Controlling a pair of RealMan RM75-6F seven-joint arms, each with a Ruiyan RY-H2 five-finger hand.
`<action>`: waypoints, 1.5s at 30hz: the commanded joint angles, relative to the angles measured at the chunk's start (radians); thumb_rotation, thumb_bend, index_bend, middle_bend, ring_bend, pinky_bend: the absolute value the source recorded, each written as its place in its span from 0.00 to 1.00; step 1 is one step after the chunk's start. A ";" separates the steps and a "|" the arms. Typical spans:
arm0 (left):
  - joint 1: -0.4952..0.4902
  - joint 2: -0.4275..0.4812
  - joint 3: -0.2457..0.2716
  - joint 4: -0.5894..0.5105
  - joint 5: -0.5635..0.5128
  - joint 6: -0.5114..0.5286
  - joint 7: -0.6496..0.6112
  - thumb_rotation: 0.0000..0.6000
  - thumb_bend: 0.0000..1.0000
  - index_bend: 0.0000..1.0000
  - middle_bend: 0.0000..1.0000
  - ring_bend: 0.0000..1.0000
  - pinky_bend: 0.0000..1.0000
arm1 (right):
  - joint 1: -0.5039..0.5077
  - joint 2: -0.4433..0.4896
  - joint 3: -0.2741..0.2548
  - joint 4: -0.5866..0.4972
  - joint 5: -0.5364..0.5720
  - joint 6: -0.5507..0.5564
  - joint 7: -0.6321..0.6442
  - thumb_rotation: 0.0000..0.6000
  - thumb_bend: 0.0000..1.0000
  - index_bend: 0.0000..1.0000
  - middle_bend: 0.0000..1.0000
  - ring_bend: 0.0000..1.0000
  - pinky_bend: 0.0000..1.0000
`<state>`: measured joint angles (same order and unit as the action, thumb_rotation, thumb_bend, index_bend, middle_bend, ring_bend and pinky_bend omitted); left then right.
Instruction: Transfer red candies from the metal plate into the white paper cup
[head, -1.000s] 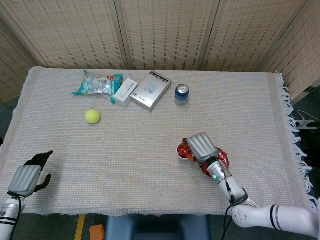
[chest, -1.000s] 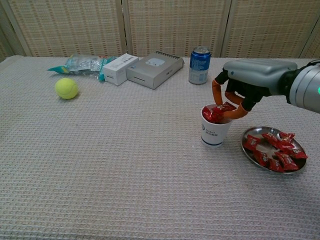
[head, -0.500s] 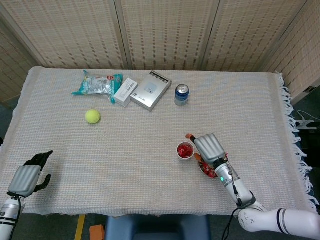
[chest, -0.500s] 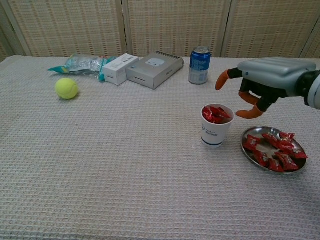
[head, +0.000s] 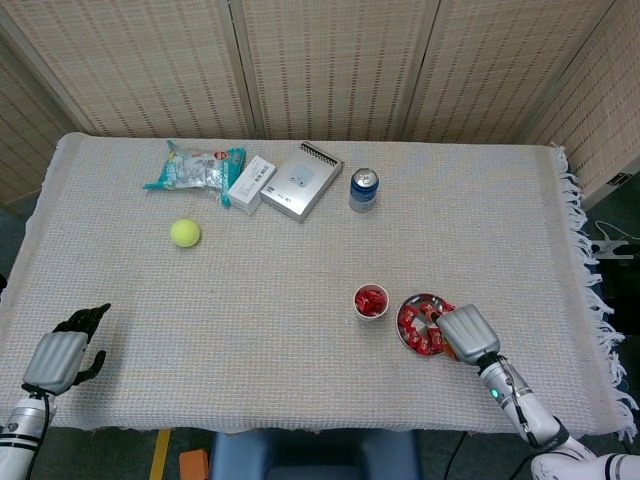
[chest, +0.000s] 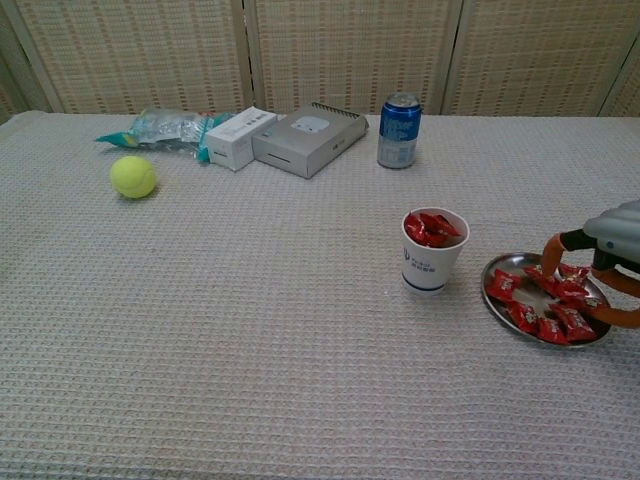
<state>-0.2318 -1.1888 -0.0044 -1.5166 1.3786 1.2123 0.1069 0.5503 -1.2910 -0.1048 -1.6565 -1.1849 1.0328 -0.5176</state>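
— Where's the right hand (chest: 600, 262) sitting?
— Over the metal plate (chest: 497, 299), fingers spread and reaching down among the red candies (chest: 540, 302) — gripping one? I cannot tell.
— And the cup (chest: 433, 251)?
— Just beside the plate, holding candies. The left hand (head: 62, 352) is resting open at the desk (head: 300, 320) edge.

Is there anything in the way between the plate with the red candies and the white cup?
Nothing visible is. The white paper cup stands just beside the metal plate, with only bare tablecloth between them. The right hand is at the red candies on the plate's far side. The blue can sits well behind.
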 joint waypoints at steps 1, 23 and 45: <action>0.000 0.001 0.000 0.000 0.001 -0.001 -0.003 1.00 0.47 0.00 0.10 0.10 0.26 | -0.008 -0.011 -0.007 0.021 -0.011 -0.018 0.015 1.00 0.24 0.33 0.84 0.89 1.00; 0.001 0.007 0.002 0.001 0.008 0.004 -0.018 1.00 0.47 0.00 0.10 0.10 0.26 | -0.013 -0.084 0.038 0.099 0.016 -0.056 -0.042 1.00 0.24 0.40 0.84 0.89 1.00; 0.002 0.009 0.002 0.002 0.013 0.006 -0.025 1.00 0.47 0.00 0.10 0.10 0.26 | -0.022 -0.088 0.060 0.094 0.014 -0.039 -0.050 1.00 0.24 0.58 0.84 0.89 1.00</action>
<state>-0.2301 -1.1802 -0.0025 -1.5144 1.3912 1.2182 0.0819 0.5308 -1.3842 -0.0470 -1.5573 -1.1650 0.9898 -0.5738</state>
